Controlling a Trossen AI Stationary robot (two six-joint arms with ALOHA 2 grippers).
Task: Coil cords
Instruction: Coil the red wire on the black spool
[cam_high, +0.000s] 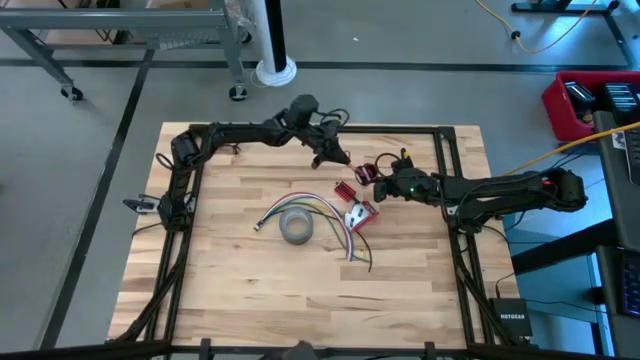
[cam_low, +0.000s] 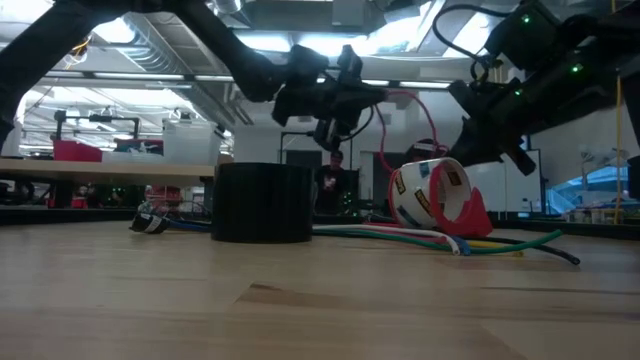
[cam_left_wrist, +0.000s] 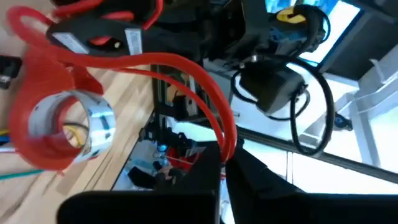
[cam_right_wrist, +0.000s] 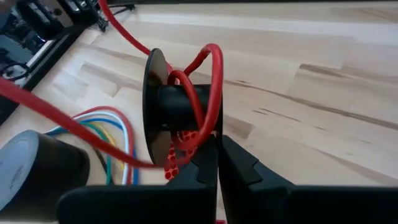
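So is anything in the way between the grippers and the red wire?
Nothing visible. The left gripper is shut on the red wire, and the right gripper is shut at the black spool it loops around.

Grey tape roll (cam_high: 296, 228) beside coloured wires (cam_high: 335, 222)

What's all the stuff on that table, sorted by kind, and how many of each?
Tape rolls: 1, the grey roll
Tape dispensers: 1, the red dispenser
Spools: 1, the black spool with red wire wound on it
Wire bundles: 1, the coloured wires
Grippers: 2, left gripper shut on the red wire and right gripper shut on the black spool
Total: 6
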